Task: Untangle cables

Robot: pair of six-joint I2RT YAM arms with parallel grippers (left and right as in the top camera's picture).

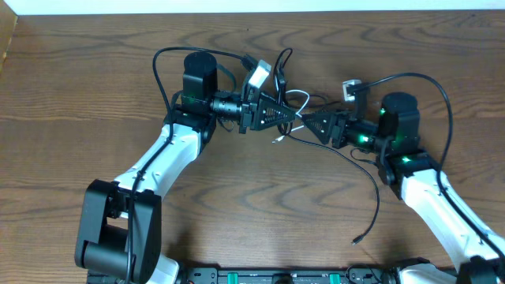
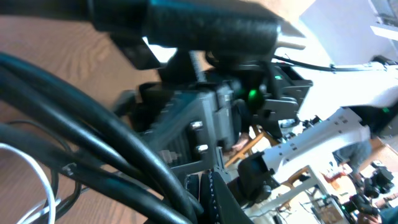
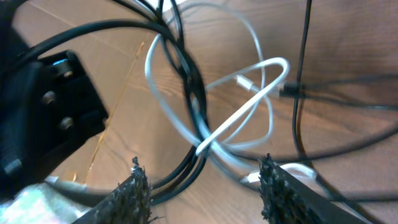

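Straddling cables (image 3: 214,134) — right gripper (image 3: 204,169), jaws apart

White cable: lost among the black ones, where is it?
White cable: overhead, at table centre, looped between left gripper and right gripper, tangled with black cables.

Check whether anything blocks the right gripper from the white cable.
Nothing separate visibly does. In the right wrist view the right gripper stands open with the white cable just ahead of it. But black cables cross it there, so closing would likely catch both.
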